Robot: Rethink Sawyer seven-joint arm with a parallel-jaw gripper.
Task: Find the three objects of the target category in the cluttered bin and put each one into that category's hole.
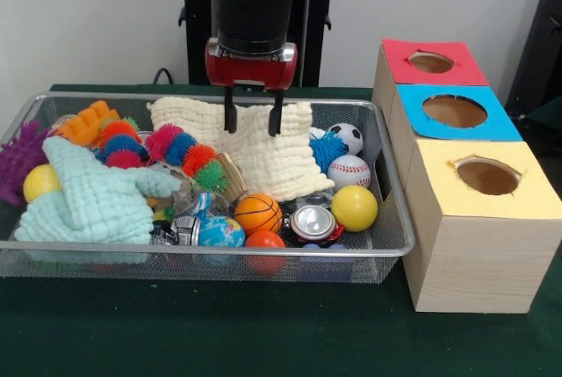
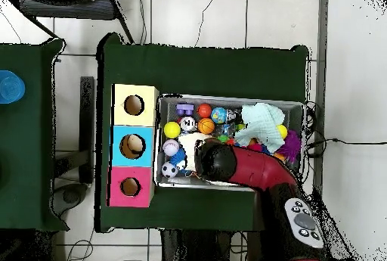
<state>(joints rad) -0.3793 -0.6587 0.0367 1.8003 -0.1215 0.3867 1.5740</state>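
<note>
Green cloth covers the table, where the bin is judged still under search: the gripper hangs spread and empty over a cream cloth, while a crinkled bottle, apparently half buried, lies below-left of the fingers and must be reached next.

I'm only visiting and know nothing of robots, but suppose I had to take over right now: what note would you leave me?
Gripper: open, holding nothing, hanging over the cream cloth at the back of the bin.
Bottles: none plainly in view; something clear and crinkly shows near the bin's front, between the mint cloth and the basketball, and could be one.
Boxes: red, blue and yellow tops beside the bin, each with a hole; nothing is seen inside them.
Done: nothing can be confirmed.
Left: dig through the clutter, find all three bottles, and drop each in the matching hole.
</note>
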